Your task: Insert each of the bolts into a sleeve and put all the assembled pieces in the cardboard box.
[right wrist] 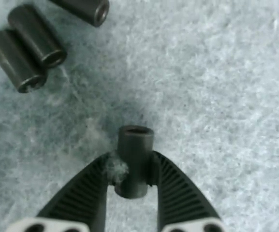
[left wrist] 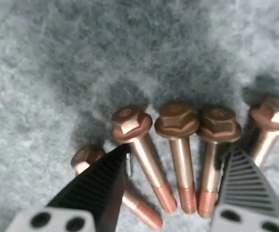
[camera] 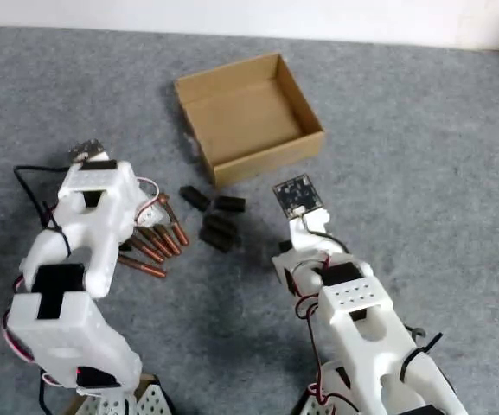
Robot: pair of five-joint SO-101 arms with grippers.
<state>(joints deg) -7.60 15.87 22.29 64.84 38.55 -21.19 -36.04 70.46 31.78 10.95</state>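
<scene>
Several copper bolts [left wrist: 178,140] lie side by side on the grey carpet, their hex heads pointing away from my left wrist camera. My left gripper [left wrist: 175,169] hangs open just above them, with three bolt shafts between its fingers. In the high view the bolts [camera: 158,242] lie beside the left arm [camera: 93,207]. My right gripper [right wrist: 131,162] is shut on a black sleeve [right wrist: 135,145] that stands with its open end up on the carpet. Four more sleeves [right wrist: 28,53] lie a little beyond it; in the high view these sleeves [camera: 219,226] lie between the two arms.
The open cardboard box [camera: 249,117] sits at the back centre with nothing visible inside. The right arm [camera: 353,303] comes in from the front right. Grey carpet [camera: 422,156] covers the whole table.
</scene>
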